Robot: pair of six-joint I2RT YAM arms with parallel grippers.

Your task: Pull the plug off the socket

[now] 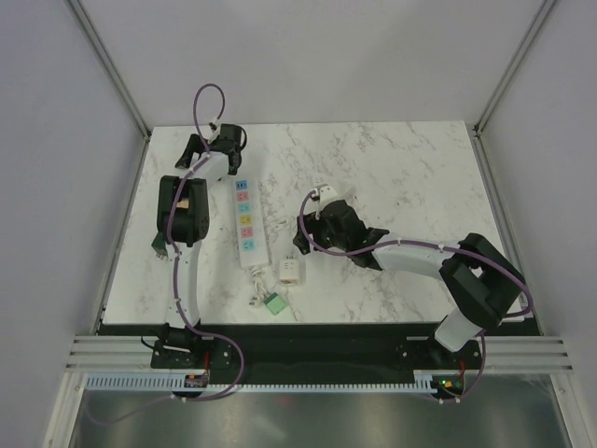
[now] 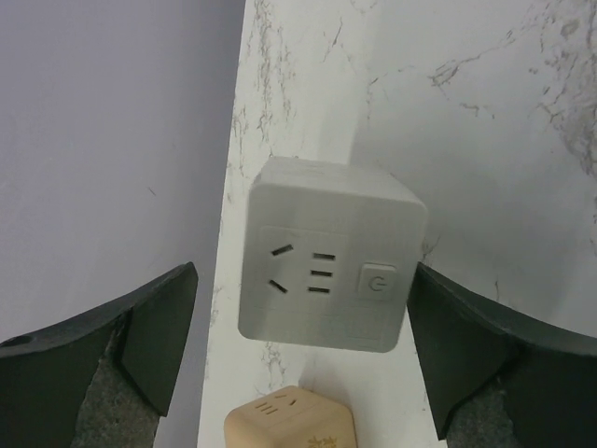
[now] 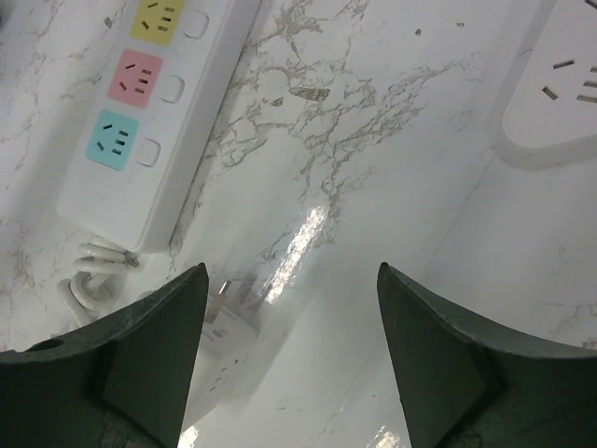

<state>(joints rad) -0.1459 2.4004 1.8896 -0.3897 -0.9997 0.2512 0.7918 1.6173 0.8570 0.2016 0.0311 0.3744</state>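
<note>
Socket point(image 3: 140, 121); plug point(image 3: 224, 329) lies loose beside it.

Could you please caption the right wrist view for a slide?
Open right gripper over the marble table, beside the power strip and a loose plug.

bg: grey walls point(image 1: 56, 187) | white marble tbl point(image 1: 410, 177) | alu rails point(image 1: 103, 355) near edge

The left arm point(image 1: 182, 271) and right arm point(image 1: 410, 254) are built alike: white tube links between bulky black joint housings, on black bases point(image 1: 173, 341). A purple cable point(image 1: 207, 93) loops along each arm. The left hand point(image 2: 303, 280) and right hand point(image 3: 291, 275) have matte dark-grey, wedge-shaped fingers point(image 3: 438, 345), with speckled grey inner recesses.
</note>
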